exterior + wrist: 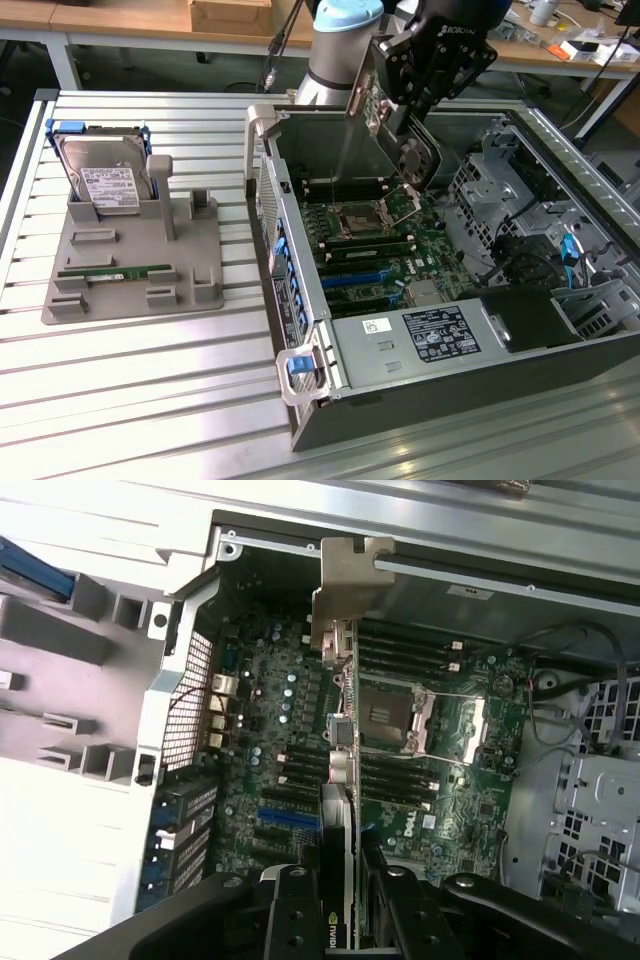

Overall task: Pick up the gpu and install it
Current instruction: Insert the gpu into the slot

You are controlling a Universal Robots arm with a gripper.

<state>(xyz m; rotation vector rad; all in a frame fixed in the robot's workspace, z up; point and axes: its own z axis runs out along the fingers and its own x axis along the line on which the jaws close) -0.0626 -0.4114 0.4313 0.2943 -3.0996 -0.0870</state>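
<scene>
Pickup is done: the gripper (342, 898) clamps the gpu (367, 92) edge-on above the case (290, 270), over its motherboard (270, 740), not seated in a slot. Installing is left. I count one gpu, one case, and outside the case one hard drive (105, 180) and one memory stick (115, 272) on a holder (190, 260).

"robotiq" is printed on the tool (398, 92); an nvidia logo on the gpu (338, 810).

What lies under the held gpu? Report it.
The motherboard with blue slots and CPU socket. The gpu, gripped by the end effector, covers the strip directly beneath.
</scene>
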